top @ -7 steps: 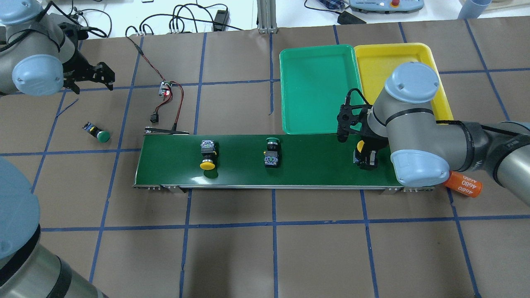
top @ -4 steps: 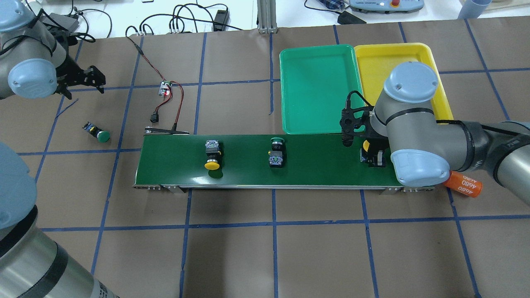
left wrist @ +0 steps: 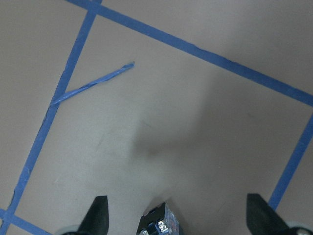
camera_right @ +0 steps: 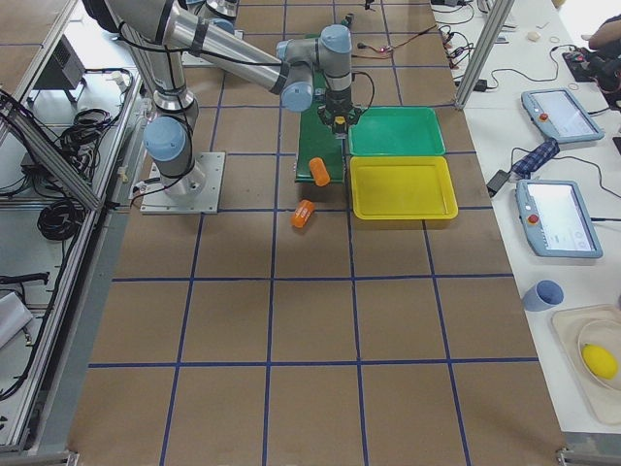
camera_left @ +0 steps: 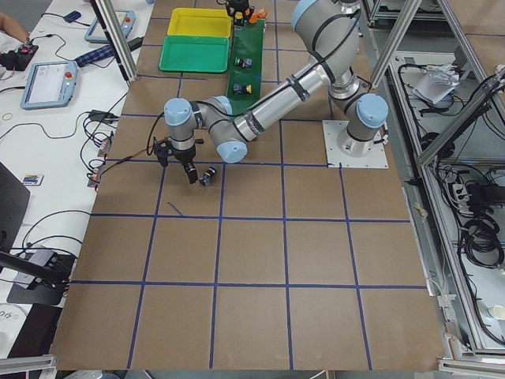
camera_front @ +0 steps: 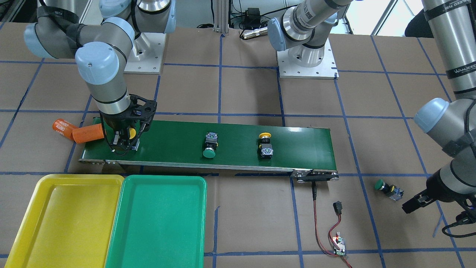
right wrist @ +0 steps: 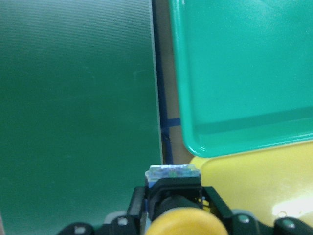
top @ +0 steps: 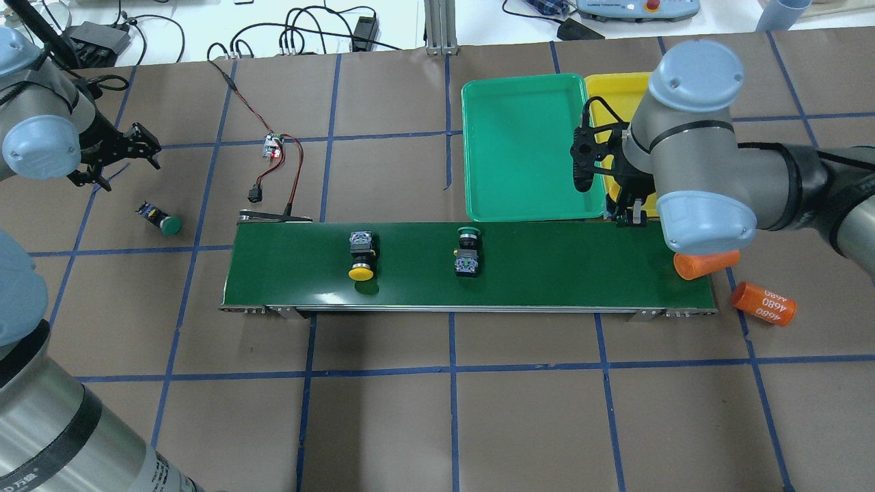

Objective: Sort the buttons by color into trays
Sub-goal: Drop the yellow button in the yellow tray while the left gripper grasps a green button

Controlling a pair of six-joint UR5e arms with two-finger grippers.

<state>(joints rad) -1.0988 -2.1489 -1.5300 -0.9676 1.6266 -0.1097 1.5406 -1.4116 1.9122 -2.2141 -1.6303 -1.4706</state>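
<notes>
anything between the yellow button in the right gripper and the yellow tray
Nothing visible does. The right gripper holds the yellow button at the yellow tray's near corner; the tray looks bare, and the green tray lies beside it.

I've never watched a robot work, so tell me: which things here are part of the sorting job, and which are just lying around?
In the job: held yellow button; second yellow button and one green button on the conveyor belt; other green button on the table; yellow tray; green tray.
Just lying about: two orange cylinders; small circuit board with wires.
</notes>
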